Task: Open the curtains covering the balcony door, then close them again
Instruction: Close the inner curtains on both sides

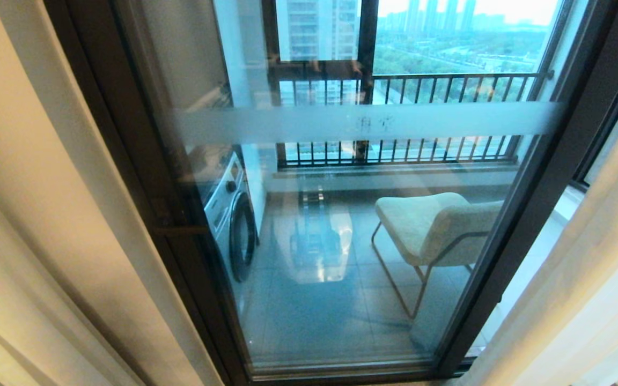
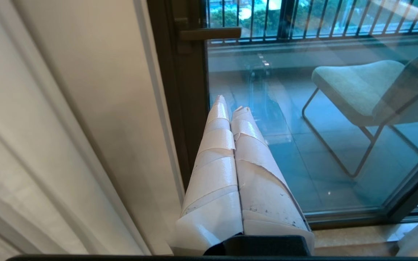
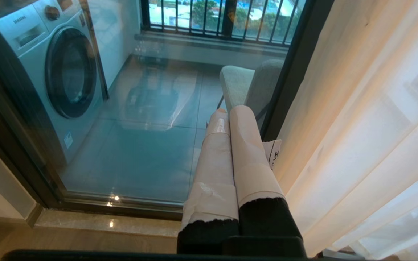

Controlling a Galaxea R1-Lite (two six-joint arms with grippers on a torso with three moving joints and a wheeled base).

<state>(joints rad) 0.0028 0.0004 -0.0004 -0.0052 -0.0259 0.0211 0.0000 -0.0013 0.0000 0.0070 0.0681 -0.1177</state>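
Clearly the curtains [image 1: 35,203] were parted, bunched at both edges of the balcony door [image 1: 341,225], glass exposed. Opening step looked done; closing next, which would call for gripping a drape edge and pulling inward. Left hand [image 2: 230,103] fingers pressed together, holding nothing; right hand [image 3: 230,110] likewise together, empty, beside the sheer.

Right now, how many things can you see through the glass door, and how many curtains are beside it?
Washing machine: 1
Chair: 1
Curtains: 2, cream one at left, sheer one at right
Total: 4
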